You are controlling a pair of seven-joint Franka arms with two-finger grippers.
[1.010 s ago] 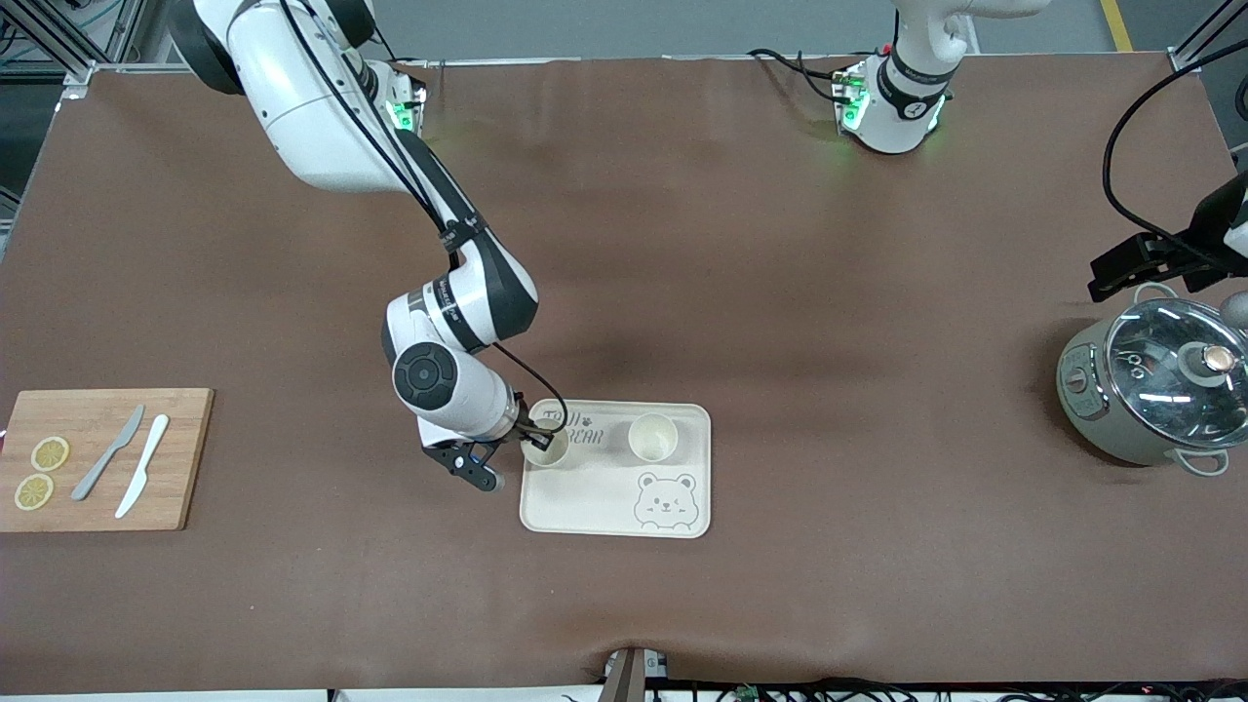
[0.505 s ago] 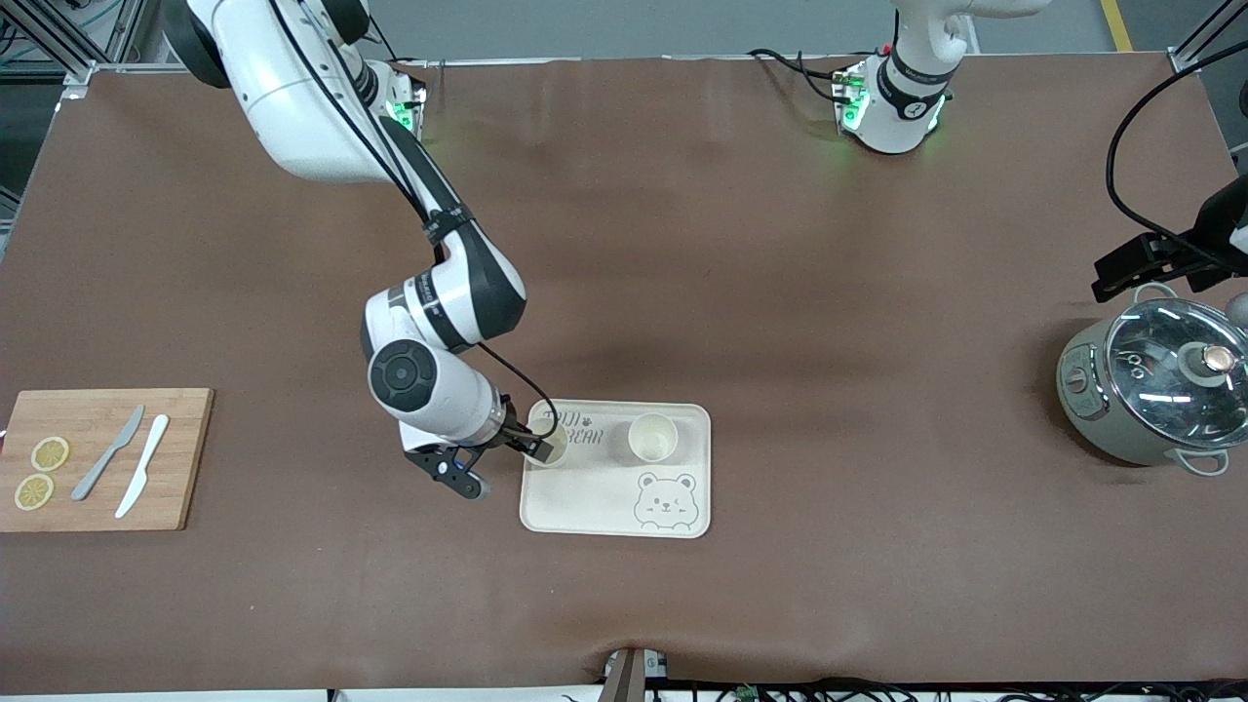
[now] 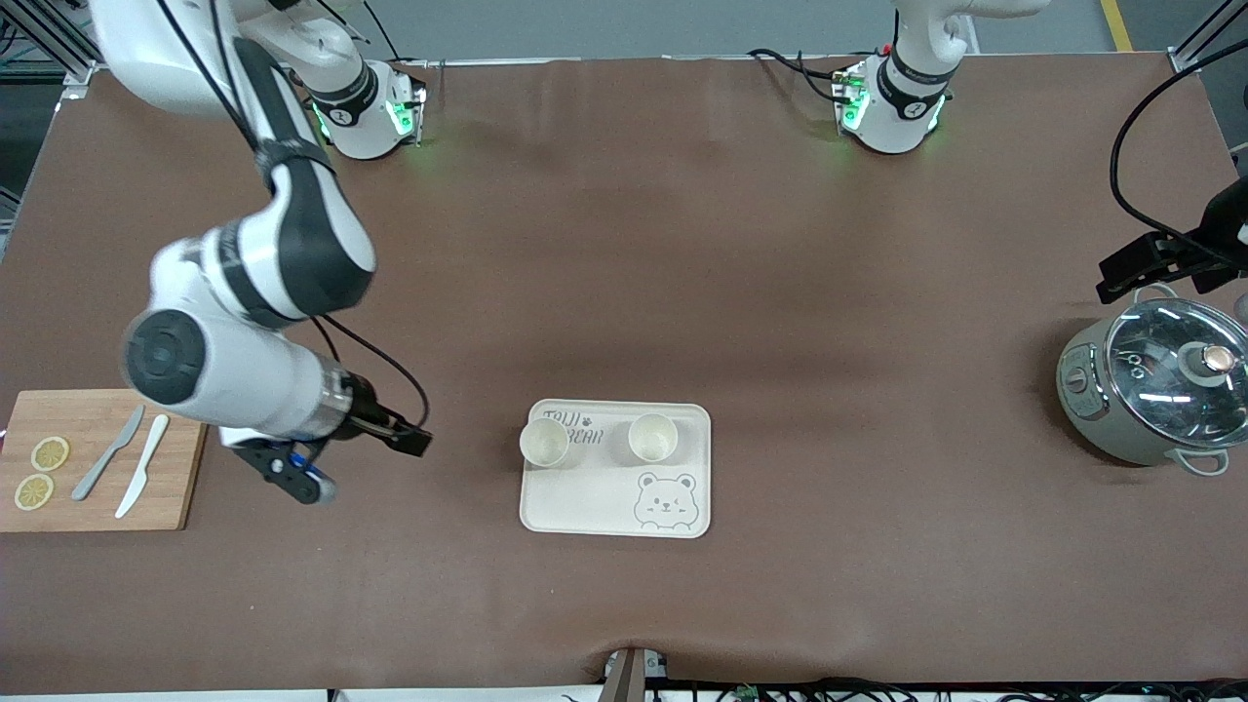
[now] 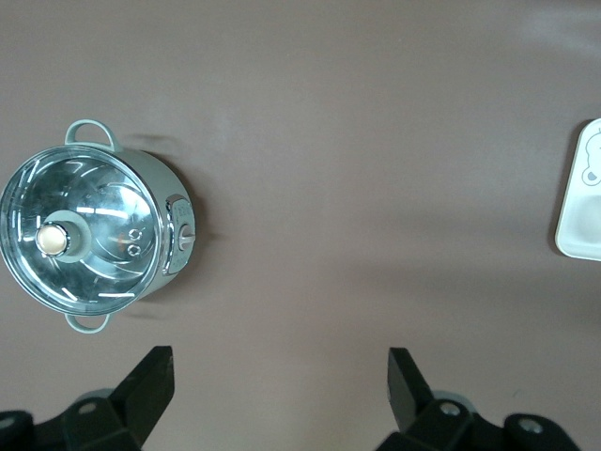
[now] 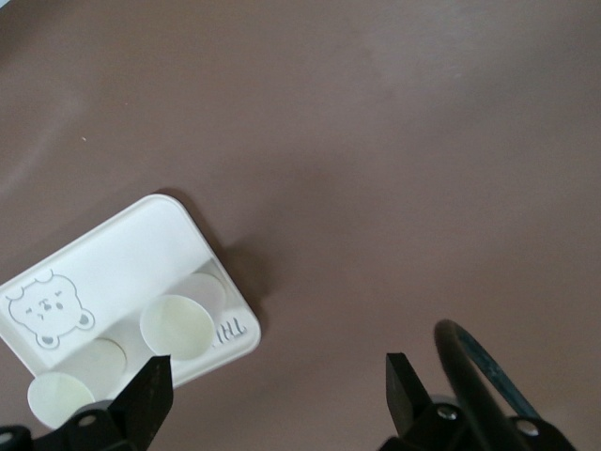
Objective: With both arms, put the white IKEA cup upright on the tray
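Note:
The cream tray (image 3: 595,502) with the bear drawing lies near the table's middle. Two white cups stand upright on it: one (image 3: 544,442) toward the right arm's end, one (image 3: 652,436) beside it. My right gripper (image 3: 408,441) is open and empty, in the air over bare table between the tray and the cutting board. In the right wrist view the tray (image 5: 113,263) and both cups (image 5: 177,326) (image 5: 56,399) show off to one side of the open right gripper (image 5: 277,390). My left gripper (image 3: 1131,271) waits open and empty beside the pot; its wrist view (image 4: 280,390) shows the pot and a corner of the tray.
A wooden cutting board (image 3: 185,458) with two lemon slices (image 3: 41,473), a grey knife (image 3: 107,453) and a white knife (image 3: 142,465) lies at the right arm's end. A grey pot with a glass lid (image 3: 1160,380) (image 4: 89,230) stands at the left arm's end.
My right gripper was at the rim of the cup on the tray. It has let go and pulled away toward the cutting board; the cup stays upright. The left arm has barely moved.

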